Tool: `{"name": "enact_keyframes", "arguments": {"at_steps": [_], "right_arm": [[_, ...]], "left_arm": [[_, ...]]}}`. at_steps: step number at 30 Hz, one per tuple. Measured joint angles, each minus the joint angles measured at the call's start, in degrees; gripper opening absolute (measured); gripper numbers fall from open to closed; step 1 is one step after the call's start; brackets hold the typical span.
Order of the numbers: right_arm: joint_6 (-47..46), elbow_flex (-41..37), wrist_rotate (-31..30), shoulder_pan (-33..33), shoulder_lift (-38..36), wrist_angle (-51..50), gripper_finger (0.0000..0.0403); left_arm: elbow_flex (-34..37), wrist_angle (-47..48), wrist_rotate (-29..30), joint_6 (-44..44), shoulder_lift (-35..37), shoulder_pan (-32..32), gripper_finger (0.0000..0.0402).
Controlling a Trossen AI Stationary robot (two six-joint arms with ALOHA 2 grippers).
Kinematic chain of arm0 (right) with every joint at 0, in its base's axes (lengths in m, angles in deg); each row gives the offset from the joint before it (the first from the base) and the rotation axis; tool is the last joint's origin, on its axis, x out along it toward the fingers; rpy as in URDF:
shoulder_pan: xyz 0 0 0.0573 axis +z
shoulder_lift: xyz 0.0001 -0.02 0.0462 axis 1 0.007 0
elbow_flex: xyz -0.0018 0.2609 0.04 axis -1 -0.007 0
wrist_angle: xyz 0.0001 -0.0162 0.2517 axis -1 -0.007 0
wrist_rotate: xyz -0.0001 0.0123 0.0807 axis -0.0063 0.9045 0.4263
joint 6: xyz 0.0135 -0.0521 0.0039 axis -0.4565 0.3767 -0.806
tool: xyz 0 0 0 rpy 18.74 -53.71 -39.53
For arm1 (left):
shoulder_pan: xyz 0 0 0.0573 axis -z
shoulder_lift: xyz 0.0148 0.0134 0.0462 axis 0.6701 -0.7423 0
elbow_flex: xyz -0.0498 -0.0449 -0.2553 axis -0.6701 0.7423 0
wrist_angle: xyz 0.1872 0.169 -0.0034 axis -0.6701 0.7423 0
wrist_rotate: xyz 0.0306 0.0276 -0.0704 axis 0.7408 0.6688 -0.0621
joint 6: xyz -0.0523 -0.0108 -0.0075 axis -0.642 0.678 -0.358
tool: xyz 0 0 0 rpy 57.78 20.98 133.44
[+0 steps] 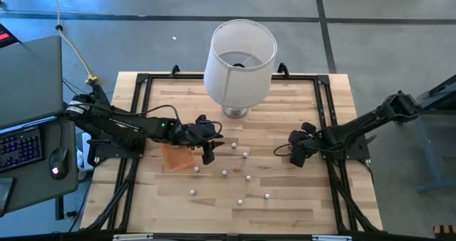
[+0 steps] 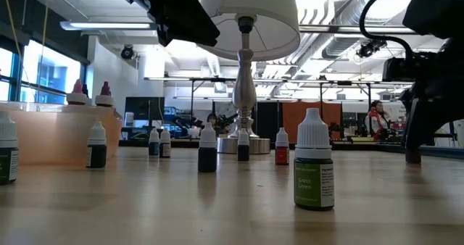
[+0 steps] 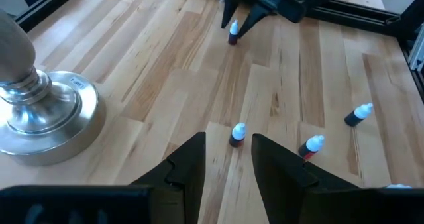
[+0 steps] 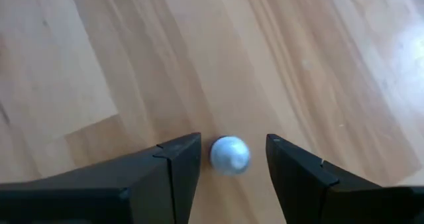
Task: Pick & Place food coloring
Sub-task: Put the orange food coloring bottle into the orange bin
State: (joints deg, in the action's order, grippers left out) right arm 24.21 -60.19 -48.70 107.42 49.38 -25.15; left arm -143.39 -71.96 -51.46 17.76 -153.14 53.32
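white-capped bottle stands between the right tool's parted fingers; closing off-centre could tip it. left tool apart, empty.

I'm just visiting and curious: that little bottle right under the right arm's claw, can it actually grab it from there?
Probably yes. The right gripper is open, with the bottle standing between its fingers on bare table, nothing blocking them.
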Motion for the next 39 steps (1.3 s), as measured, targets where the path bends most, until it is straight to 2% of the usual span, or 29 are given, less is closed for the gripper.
{"name": "enact_keyframes", "arguments": {"at_steps": [5, 13, 17, 20, 23, 26, 28, 31, 33, 37, 39], "right_arm": [[1.0, 0.0, -0.2, -1.6, 0.0, 0.1, 0.0151], [1.0, 0.0, 4.3, -3.6, 0.0, 0.7, 0.0072], [1.0, 0.0, 5.7, -3.7, 0.0, 4.4, 0.0063], [2.2, 0.1, 5.7, -3.7, 0.0, 12.5, 0.0063], [8.6, 1.2, 3.1, -3.7, 0.0, 21.9, 0.0063], [16.6, 2.8, -3.2, -3.8, 0.1, 36.8, 0.007], [22.8, 3.5, -4.6, -4.0, 1.0, 48.6, 0.007], [31.1, 5.3, -3.4, -4.1, 5.2, 63.6, 0.0068], [34.5, 8.0, -2.3, -4.1, 10.7, 68.7, 0.0067], [37.2, 17.7, -1.3, -4.3, 25.8, 71.2, 0.0068], [37.5, 24.1, -1.4, -4.5, 34.1, 70.9, 0.007]], "left_arm": [[0.0, 0.0, 0.0, 0.0, 0.0, 0.0, 0.0121], [0.0, 0.0, 0.0, 0.0, 0.0, 0.0, 0.0121], [0.0, 0.5, 0.1, 0.0, 0.0, 0.0, 0.0121], [0.0, 0.4, 0.1, 0.0, 0.0, 0.0, 0.0121], [0.0, 0.0, 0.4, 0.0, 0.1, 0.0, 0.0121], [-0.7, 1.1, 2.2, 1.6, 1.7, 0.0, 0.0121], [-2.5, 4.5, 4.6, 3.9, 3.3, 0.0, 0.0121], [-6.0, 11.6, 10.0, 7.2, 6.4, 0.0, 0.0121], [-8.2, 17.1, 13.6, 7.9, 8.7, 0.0, 0.0121], [-11.5, 22.0, 19.1, 8.0, 11.6, 0.0, 0.0121], [-12.5, 21.2, 19.6, 8.0, 12.4, 0.0, 0.0121]]}}
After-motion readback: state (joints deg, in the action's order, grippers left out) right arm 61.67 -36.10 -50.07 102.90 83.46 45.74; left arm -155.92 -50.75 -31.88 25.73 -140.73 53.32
